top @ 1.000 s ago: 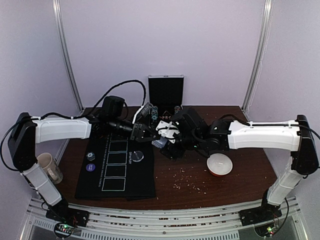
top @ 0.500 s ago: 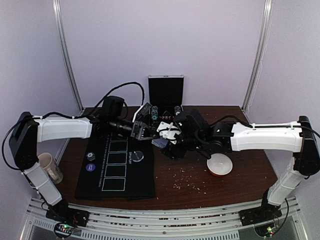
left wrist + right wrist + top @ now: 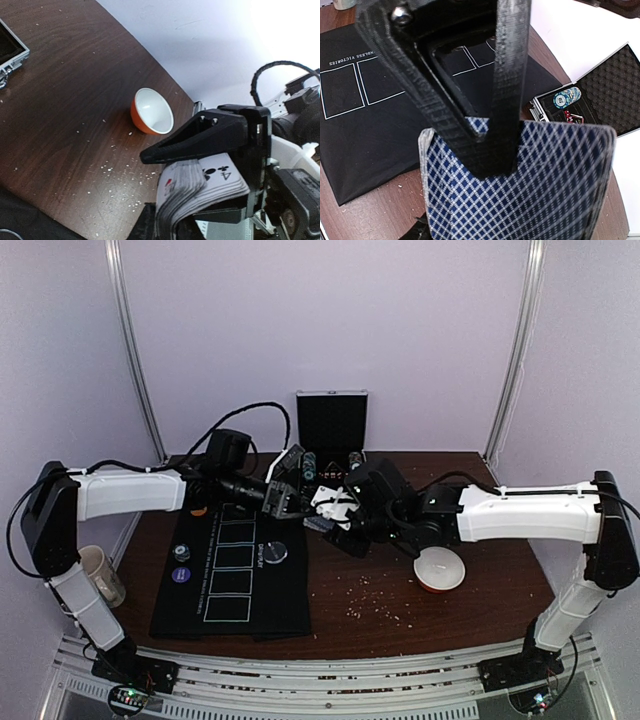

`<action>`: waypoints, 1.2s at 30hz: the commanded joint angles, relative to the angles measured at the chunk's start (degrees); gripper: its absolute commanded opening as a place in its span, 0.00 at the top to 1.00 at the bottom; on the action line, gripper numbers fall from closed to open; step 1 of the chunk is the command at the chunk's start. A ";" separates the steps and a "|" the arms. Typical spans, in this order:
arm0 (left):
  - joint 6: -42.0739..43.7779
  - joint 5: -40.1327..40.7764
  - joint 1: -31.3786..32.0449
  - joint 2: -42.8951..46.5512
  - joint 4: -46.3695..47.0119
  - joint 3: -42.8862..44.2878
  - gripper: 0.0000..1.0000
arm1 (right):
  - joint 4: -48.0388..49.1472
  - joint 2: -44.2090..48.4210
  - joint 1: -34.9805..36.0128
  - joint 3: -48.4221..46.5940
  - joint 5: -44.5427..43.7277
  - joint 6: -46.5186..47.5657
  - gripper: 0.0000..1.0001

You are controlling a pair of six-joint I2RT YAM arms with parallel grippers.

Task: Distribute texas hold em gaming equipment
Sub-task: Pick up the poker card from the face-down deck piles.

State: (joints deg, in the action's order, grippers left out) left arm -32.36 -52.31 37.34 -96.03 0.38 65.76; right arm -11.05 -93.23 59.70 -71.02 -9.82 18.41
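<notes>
Bowl (image 3: 439,568) right of card deck (image 3: 210,182), mug (image 3: 100,575) far left

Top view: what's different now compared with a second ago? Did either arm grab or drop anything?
The right gripper has edged left, with the deck of cards that it holds clamped. The left gripper's fingers now straddle the deck's edge, though a grip on a card isn't clear. Nothing was let go. The left gripper hardly moved; the bowl, mug and black mat stayed put.

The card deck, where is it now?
In the top view, the deck is held in the right claw, by the right edge of the black mat, left of the bowl.
</notes>
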 commanded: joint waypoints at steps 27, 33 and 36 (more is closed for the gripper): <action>20.35 16.18 -0.35 0.23 -20.46 10.04 0.70 | -4.33 -1.04 -0.73 -3.27 1.24 -1.01 0.48; 20.10 13.49 -0.53 0.30 -19.96 9.57 0.66 | -4.24 -1.21 -0.80 -3.40 1.36 -1.18 0.48; 20.35 12.82 -0.57 0.56 -19.96 9.55 0.64 | -4.33 -1.16 -0.78 -3.51 1.20 -1.19 0.48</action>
State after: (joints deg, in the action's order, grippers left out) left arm -13.34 -39.51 37.43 -96.53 -19.11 74.72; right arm -16.21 -95.26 58.85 -73.78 -8.40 17.72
